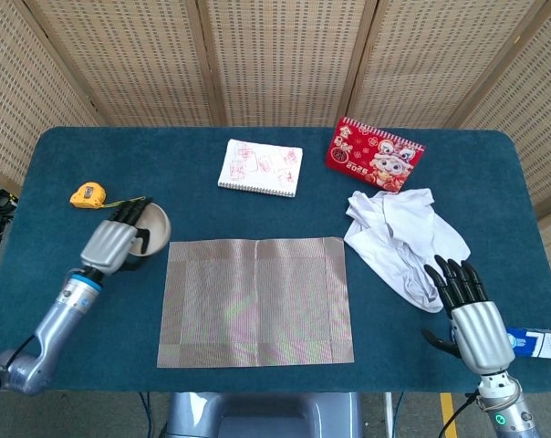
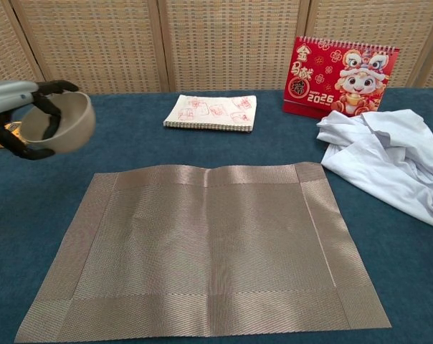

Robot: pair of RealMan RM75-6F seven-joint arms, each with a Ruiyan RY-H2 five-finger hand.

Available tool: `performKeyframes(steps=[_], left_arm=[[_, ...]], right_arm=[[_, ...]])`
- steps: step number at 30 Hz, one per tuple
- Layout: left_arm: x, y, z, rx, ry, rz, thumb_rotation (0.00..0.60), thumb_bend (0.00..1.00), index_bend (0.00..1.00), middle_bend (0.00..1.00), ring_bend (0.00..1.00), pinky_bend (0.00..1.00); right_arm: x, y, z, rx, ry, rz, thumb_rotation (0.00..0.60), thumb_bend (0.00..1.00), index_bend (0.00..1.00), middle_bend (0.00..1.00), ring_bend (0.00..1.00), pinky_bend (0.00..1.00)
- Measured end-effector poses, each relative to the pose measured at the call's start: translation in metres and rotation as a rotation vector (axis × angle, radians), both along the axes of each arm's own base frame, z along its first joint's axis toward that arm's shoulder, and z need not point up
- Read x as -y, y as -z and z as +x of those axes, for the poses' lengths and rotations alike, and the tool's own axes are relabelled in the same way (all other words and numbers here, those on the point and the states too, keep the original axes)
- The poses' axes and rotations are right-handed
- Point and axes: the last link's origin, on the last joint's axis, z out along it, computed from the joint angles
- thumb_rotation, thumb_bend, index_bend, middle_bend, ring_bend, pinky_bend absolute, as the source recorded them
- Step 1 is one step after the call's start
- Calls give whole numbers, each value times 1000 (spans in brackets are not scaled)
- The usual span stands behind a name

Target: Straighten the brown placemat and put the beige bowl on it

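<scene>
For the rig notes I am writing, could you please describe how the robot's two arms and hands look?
Both hands have a silver metal back and black jointed fingers: the left hand and the right hand. Each sits on a rounded silver-grey forearm. The left wrist carries a light blue ring; the right arm shows a small green light near the wrist. Loose black cables run along both arms.

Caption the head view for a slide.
Left hand holds the beige bowl beside the flat brown placemat.
</scene>
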Motion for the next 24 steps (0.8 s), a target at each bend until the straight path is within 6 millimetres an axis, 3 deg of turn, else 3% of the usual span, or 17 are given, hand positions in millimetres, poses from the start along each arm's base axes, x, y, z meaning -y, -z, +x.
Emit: performKeyframes(steps=[5,8,13,24], left_arm=[[32,24,59,-29,213,-133,600,425,760,0,0,0],[40,35,76,-80,287,-175,600,425,764,0,0,0],[50,54,93,-144,352,-238,600,425,760,0,0,0],[57,97,109,-192,344,-356,600,425,760,0,0,0]], right_arm=[[0,-1,-1,4,3,-3,600,0,0,0,0,0],[1,-3,-1,7,5,-7,600,0,0,0,0,0],[1,-7,-3,15,10,-14,600,0,0,0,0,0],[1,-9,-4,22,10,-16,600,0,0,0,0,0]])
